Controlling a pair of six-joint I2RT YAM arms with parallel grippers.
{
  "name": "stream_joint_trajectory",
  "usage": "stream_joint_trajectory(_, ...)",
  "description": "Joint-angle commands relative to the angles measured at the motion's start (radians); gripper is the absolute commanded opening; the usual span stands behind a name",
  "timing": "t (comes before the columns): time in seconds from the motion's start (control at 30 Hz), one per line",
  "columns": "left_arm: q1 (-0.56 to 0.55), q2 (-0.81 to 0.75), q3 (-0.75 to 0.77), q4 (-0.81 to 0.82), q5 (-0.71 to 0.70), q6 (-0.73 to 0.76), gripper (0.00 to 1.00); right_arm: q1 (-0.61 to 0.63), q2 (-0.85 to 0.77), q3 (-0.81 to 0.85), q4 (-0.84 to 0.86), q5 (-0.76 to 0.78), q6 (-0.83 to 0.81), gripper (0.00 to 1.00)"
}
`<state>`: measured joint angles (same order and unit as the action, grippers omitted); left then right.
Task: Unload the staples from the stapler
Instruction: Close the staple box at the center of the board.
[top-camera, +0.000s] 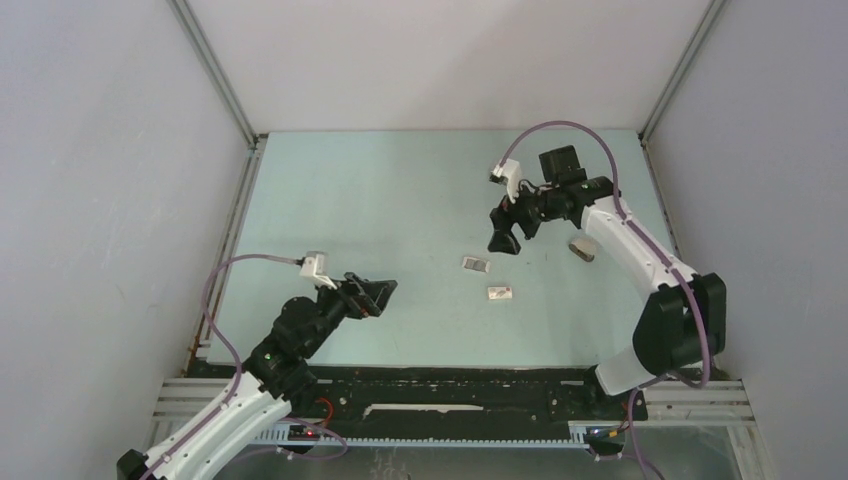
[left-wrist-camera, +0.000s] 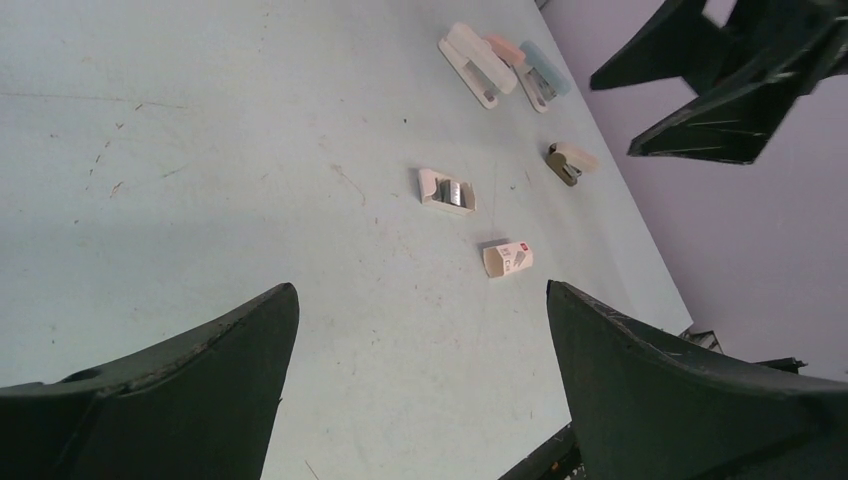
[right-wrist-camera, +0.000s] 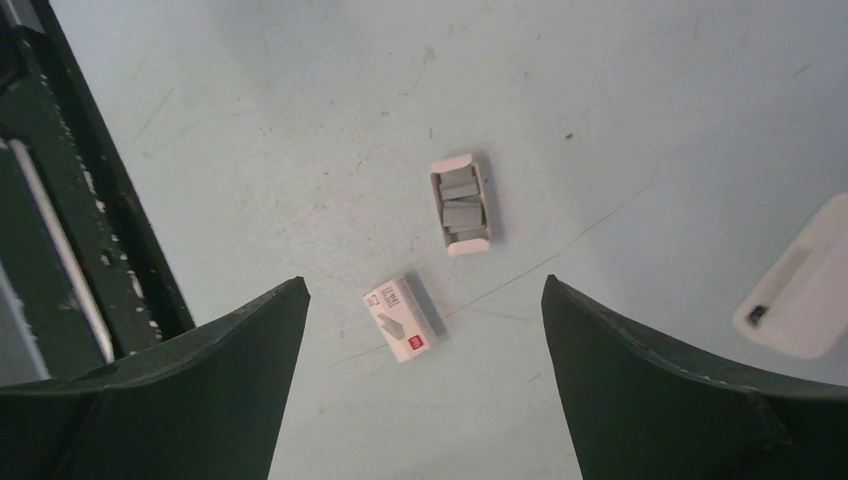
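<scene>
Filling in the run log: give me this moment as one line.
left pincer: open, empty | right pincer: open, empty | staples: in open tray beside empty staple box sleeve | white stapler: on table, unheld

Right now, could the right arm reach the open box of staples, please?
Probably yes: the right pincer hangs open close above the open box, and nothing covers the box or stands between them.
</scene>
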<state>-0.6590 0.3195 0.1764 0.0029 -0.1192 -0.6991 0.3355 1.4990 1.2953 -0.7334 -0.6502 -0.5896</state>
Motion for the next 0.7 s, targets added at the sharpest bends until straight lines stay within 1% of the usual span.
stream_joint_trajectory(0.0, 0.001, 0.004, -0.021, 0.072, 0.006, -0.003, 1.00, -0.019, 0.039, -0.032, 0.029, -0.118, 0.164, 0.95)
stream_joint_trajectory(0.1, 0.002, 0.003, -0.038, 0.096, 0.005, -0.012, 1.00, -0.019, 0.056, -0.057, 0.109, -0.097, 0.265, 0.90)
stream_joint_trajectory(0.3, 0.002, 0.011, -0.054, 0.130, 0.012, -0.029, 1.00, -0.018, 0.136, -0.066, 0.162, -0.059, 0.377, 0.76)
stream_joint_trajectory(0.43, 0.003, 0.012, -0.057, 0.136, 0.012, -0.032, 1.00, -0.017, 0.157, -0.066, 0.181, -0.037, 0.392, 0.73)
stream_joint_trajectory(0.57, 0.003, 0.017, -0.060, 0.142, 0.013, -0.031, 1.00, -0.018, 0.172, -0.066, 0.186, -0.028, 0.386, 0.72)
stream_joint_trajectory(0.67, 0.003, 0.020, -0.060, 0.144, 0.016, -0.031, 1.00, -0.017, 0.187, -0.064, 0.197, -0.011, 0.387, 0.66)
